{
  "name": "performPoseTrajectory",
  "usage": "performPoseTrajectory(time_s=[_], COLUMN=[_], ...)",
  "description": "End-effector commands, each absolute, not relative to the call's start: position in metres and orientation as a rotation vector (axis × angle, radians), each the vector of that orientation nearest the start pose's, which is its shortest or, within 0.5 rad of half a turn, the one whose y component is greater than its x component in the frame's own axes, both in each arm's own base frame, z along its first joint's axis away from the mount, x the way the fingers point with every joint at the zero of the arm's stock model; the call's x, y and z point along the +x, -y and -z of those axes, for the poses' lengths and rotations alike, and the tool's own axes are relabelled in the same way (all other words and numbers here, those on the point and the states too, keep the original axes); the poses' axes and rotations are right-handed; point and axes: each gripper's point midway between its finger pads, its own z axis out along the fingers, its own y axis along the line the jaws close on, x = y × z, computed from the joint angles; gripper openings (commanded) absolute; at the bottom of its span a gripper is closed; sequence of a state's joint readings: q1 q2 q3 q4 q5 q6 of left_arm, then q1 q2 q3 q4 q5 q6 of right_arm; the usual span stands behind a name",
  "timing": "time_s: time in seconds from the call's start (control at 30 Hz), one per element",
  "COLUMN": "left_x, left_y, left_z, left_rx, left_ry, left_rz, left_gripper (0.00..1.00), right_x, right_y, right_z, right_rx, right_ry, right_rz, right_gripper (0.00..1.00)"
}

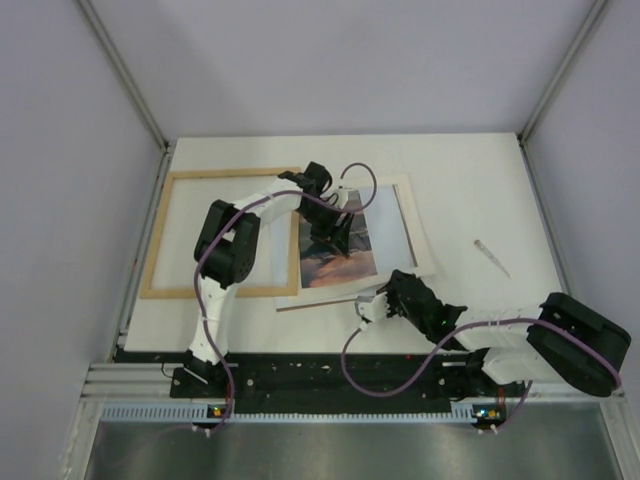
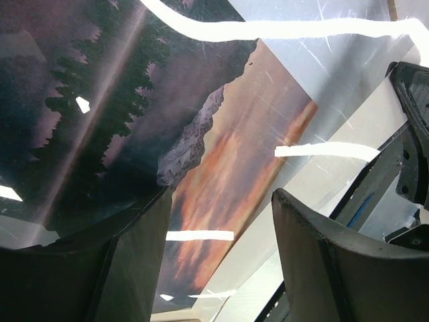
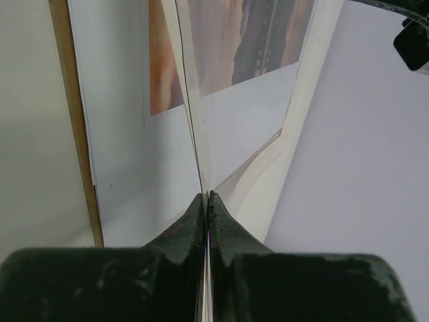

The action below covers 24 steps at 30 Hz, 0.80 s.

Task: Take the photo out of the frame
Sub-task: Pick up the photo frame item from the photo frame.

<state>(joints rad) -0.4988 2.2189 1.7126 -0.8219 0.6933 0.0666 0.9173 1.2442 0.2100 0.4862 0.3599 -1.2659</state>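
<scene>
Mid-extraction: right gripper [image 3: 206, 198] clamps the clear sheet over the photo [image 1: 336, 266], probably, at its near edge, left gripper [image 2: 222, 201] splayed empty above; slow pull next

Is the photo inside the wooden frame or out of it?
Out. The frame encloses only bare table and a strip of the photo's backing board; the photo lies to its right.
</scene>
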Motion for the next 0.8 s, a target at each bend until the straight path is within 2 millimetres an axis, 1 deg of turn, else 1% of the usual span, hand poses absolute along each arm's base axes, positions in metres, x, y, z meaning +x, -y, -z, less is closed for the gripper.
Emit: performPoseTrajectory(time_s=[0.0,0.07,0.1,0.13,0.17,0.23,0.33,0.4,0.43,0.47,0.5,0.53,0.57,0.6,0.67,0.77], left_x=[0.317,0.327,0.332,0.338,0.342,0.352,0.363,0.37,0.373,0.376,0.377,0.379,0.377,0.377,0.371,0.366], left_y=[0.297,0.296,0.294,0.292,0.289,0.279,0.259,0.243,0.233,0.222,0.213,0.203,0.194,0.186,0.172,0.151], left_z=[-0.042,-0.07,-0.083,-0.1,-0.112,-0.142,-0.178,-0.203,-0.214,-0.228,-0.241,-0.251,-0.262,-0.269,-0.284,-0.297], left_rx=[0.971,0.964,0.96,0.957,0.951,0.934,0.87,0.815,0.779,0.748,0.726,0.702,0.686,0.668,0.634,0.573], left_ry=[-2.762,-2.691,-2.66,-2.618,-2.591,-2.528,-2.466,-2.421,-2.399,-2.37,-2.346,-2.323,-2.301,-2.284,-2.244,-2.205], left_rz=[1.054,1.07,1.08,1.082,1.077,1.057,1.032,1.029,1.035,1.03,1.021,1.012,0.999,0.993,0.986,0.969], left_gripper=[0.68,0.68,0.68,0.69,0.69,0.69,0.69,0.7,0.7,0.7,0.7,0.7,0.7,0.7,0.7,0.71], right_x=[0.271,0.271,0.272,0.274,0.277,0.283,0.292,0.3,0.304,0.31,0.314,0.318,0.322,0.324,0.328,0.333], right_y=[-0.168,-0.164,-0.163,-0.159,-0.155,-0.149,-0.148,-0.15,-0.151,-0.152,-0.15,-0.149,-0.148,-0.149,-0.148,-0.15], right_z=[-0.08,-0.097,-0.11,-0.118,-0.128,-0.145,-0.175,-0.201,-0.218,-0.239,-0.255,-0.265,-0.288,-0.306,-0.334,-0.365], right_rx=[-1.756,-1.745,-1.72,-1.708,-1.689,-1.664,-1.597,-1.534,-1.502,-1.458,-1.427,-1.404,-1.357,-1.322,-1.267,-1.199], right_ry=[-1.16,-1.169,-1.176,-1.196,-1.219,-1.241,-1.254,-1.251,-1.243,-1.233,-1.231,-1.232,-1.224,-1.215,-1.208,-1.206], right_rz=[0.693,0.702,0.702,0.721,0.749,0.785,0.812,0.834,0.849,0.864,0.886,0.9,0.917,0.925,0.944,0.944], right_gripper=[0.0,0.0,0.0,0.0,0.0,0.0,0.0,0.0,0.0,0.0,0.0,0.0,0.0,0.0,0.0,0.0])
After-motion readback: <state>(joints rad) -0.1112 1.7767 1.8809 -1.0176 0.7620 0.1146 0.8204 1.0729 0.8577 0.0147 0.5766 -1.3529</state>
